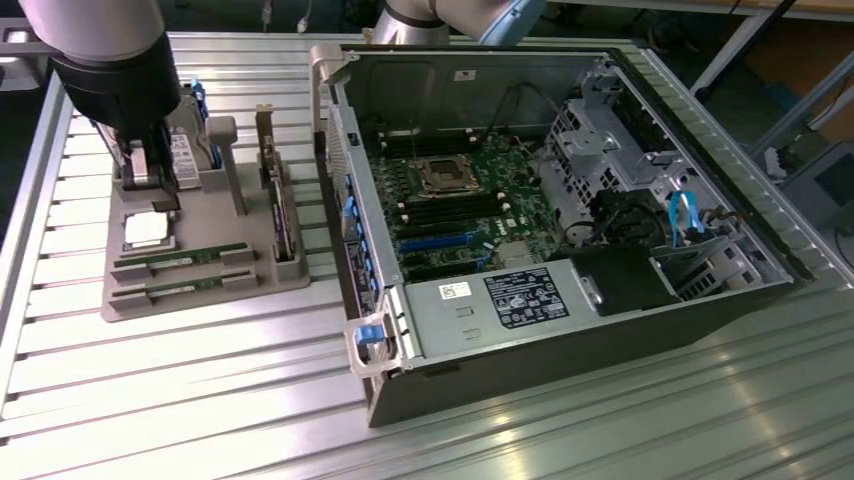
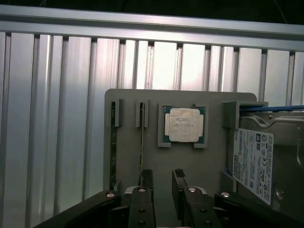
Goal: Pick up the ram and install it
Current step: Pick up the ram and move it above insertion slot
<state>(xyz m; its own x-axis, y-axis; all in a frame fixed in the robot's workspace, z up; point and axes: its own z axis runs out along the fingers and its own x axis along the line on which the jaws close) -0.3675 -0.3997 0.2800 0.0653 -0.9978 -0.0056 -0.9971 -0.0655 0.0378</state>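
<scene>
We see a ribbed aluminium table (image 1: pixel 200 380) carrying an open black computer case (image 1: pixel 694 310) laid on its side, its green motherboard (image 1: pixel 447 200) facing up. On the exterior view's left is a grey plastic parts tray (image 1: pixel 274 280), well apart from the board's memory slots. The grey robot arm (image 1: pixel 107 50) hangs over that tray.

In the tray, a silver hard drive with a white label (image 2: pixel 256 156) stands at one end, and a square silver processor chip (image 2: pixel 183 124) lies flat near the middle. Beside the chip, a thin green ram stick (image 2: pixel 141 142) sits on edge in its groove. A second ram stick (image 2: pixel 113 142) sits in the next groove, further from the chip.

The black two-finger gripper (image 2: pixel 162 180) is only partly open and holds nothing. It hovers above the tray, and one finger (image 2: pixel 146 178) lines up almost over the nearer stick.

Our worry is that alignment. We judge the gap sits over bare tray between stick and processor, so a straight descent could land a fingertip on the board's top edge. Closing there could also catch the chip, or pinch the stick askew so it jams in the groove.
</scene>
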